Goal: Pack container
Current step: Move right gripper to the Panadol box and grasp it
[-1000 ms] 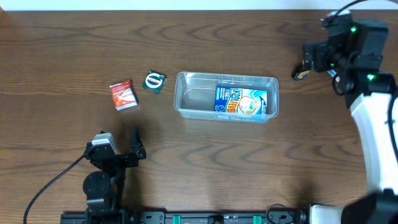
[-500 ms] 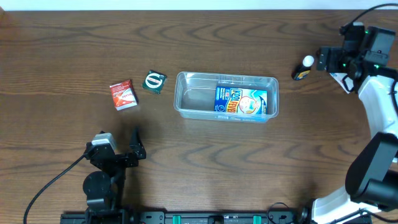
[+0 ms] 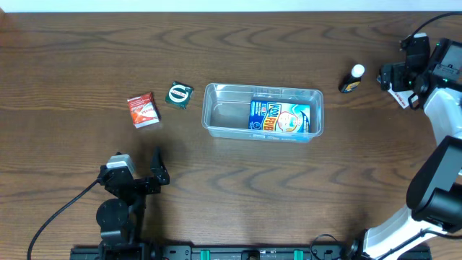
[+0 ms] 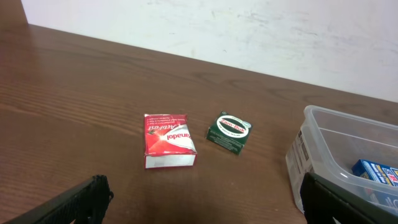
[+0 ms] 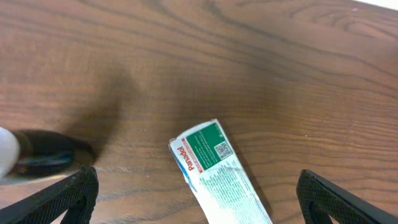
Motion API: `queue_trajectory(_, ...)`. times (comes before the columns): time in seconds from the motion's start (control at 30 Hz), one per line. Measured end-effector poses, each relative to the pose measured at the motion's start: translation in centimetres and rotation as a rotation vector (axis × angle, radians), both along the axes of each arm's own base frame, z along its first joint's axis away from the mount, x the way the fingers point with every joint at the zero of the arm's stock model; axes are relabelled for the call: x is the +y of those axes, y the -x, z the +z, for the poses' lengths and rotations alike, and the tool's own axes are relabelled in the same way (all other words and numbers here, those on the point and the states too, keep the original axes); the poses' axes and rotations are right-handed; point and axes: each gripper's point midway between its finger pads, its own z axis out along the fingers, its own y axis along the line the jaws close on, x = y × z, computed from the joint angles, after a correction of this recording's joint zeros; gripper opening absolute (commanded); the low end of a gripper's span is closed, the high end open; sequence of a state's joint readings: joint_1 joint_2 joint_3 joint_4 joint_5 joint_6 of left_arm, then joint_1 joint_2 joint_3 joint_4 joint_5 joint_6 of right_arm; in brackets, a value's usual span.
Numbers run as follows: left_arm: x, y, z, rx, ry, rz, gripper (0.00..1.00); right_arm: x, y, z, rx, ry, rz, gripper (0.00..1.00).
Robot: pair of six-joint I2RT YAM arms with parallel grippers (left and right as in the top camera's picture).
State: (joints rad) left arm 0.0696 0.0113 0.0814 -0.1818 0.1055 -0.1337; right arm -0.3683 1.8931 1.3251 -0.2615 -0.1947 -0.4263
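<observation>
The clear plastic container [image 3: 216, 115] sits mid-table with a blue packet [image 3: 280, 118] lying in its right half; its corner also shows in the left wrist view [image 4: 311, 149]. A red packet [image 3: 142, 110] [image 4: 168, 140] and a green packet [image 3: 179, 94] [image 4: 229, 132] lie left of it. A small dark bottle with a white cap [image 3: 351, 79] [image 5: 37, 155] is right of it. My right gripper [image 3: 395, 78] [image 5: 199, 205] is open over a white and green Panadol box [image 5: 221, 171], right of the bottle. My left gripper [image 3: 141, 180] [image 4: 199, 205] is open and empty, raised near the front.
The table's far edge meets a white wall close behind the packets in the left wrist view. The right arm [image 3: 440, 115] runs along the table's right edge. A black cable [image 3: 58, 217] trails at the front left.
My right gripper has drawn back to the right, away from the bottle, which now shows fully on the table. The left arm has not moved.
</observation>
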Motion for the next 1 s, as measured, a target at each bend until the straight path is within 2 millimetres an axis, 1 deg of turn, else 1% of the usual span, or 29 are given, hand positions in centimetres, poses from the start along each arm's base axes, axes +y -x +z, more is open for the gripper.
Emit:
queue_trajectory(0.1, 0.0, 0.0, 0.0, 0.0, 0.0, 0.0, 0.98, -0.8, 0.3, -1.8, 0.035, 0.004, 0.001, 0.99)
queue_trajectory(0.3, 0.0, 0.0, 0.0, 0.0, 0.0, 0.0, 0.98, -3.0, 1.0, -4.6, 0.077, -0.003, -0.03, 0.99)
queue_trajectory(0.43, 0.0, 0.0, 0.0, 0.0, 0.0, 0.0, 0.98, -3.9, 1.2, -5.5, 0.083, -0.009, -0.04, 0.99)
queue_trajectory(0.57, 0.0, 0.0, 0.0, 0.0, 0.0, 0.0, 0.98, -3.9, 0.9, -6.3, 0.077, -0.018, -0.033, 0.99)
queue_trajectory(0.7, 0.0, 0.0, 0.0, 0.0, 0.0, 0.0, 0.98, -3.6, 0.9, -8.3, 0.104, -0.041, -0.024, 0.99)
queue_trajectory(0.8, 0.0, 0.0, 0.0, 0.0, 0.0, 0.0, 0.98, -3.6, 1.0, -9.4, 0.117, -0.049, -0.023, 0.99)
queue_trajectory(0.87, 0.0, 0.0, 0.0, 0.0, 0.0, 0.0, 0.98, -3.7, 1.1, -9.7, 0.12, -0.053, -0.024, 0.99)
queue_trajectory(0.97, 0.0, 0.0, 0.0, 0.0, 0.0, 0.0, 0.98, -4.0, 0.9, -9.6, 0.109, -0.05, -0.029, 0.99)
queue_trajectory(1.0, 0.0, 0.0, 0.0, 0.0, 0.0, 0.0, 0.98, -4.2, 0.9, -9.5, 0.106, -0.048, -0.031, 0.96)
